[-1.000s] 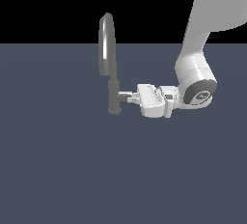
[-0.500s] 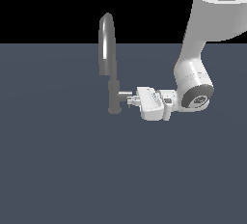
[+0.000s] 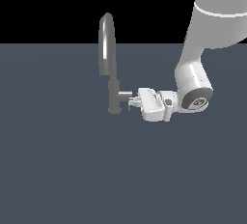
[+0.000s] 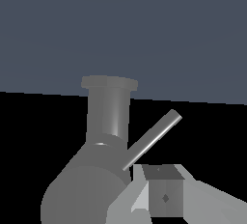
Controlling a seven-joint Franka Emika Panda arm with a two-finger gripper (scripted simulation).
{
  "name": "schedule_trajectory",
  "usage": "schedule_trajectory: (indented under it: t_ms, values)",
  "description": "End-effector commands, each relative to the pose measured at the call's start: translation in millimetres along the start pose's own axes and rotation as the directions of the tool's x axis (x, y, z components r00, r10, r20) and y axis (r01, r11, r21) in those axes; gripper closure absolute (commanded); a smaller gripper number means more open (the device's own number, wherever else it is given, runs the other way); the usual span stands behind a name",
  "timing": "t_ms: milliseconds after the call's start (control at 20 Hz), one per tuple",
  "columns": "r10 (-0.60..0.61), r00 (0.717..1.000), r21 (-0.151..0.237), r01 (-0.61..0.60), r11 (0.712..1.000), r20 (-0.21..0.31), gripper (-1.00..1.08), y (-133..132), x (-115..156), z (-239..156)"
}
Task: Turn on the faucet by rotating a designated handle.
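Observation:
The faucet [image 3: 114,92] stands upright, its arched spout [image 3: 106,39] rising above a short column. The handle [image 3: 124,94] juts from the column toward the exterior view's right. My gripper [image 3: 132,101] is level with the handle's end, fingers together, holding nothing. In the wrist view the column [image 4: 110,109] and the thick handle stub [image 4: 84,189] are close up. The thin rod lever [image 4: 153,138] slants away from the stub, just beside my fingertips [image 4: 164,196]. I cannot tell whether they touch it.
The faucet stands on a flat dark grey-blue floor [image 3: 62,170]. My white arm [image 3: 193,80] comes down from the upper part of the exterior view's right. Nothing else is in view.
My hand and wrist have dipped slightly and stayed against the handle's end. The faucet looks unchanged.

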State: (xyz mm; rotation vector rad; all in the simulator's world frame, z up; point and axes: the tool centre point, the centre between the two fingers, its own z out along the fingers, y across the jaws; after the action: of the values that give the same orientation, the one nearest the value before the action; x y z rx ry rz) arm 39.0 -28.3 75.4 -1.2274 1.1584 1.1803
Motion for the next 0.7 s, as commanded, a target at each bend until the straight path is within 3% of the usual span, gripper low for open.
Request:
schedule_trajectory:
  t_ms: [0,650]
  values:
    - [0.013,1.000,0.005,-0.013,1.000,-0.005,1.08,-3.1,13.5,3.7]
    - [0.050,0.999,0.014,-0.050,0.999,-0.013,1.08,-15.0,53.3,5.0]
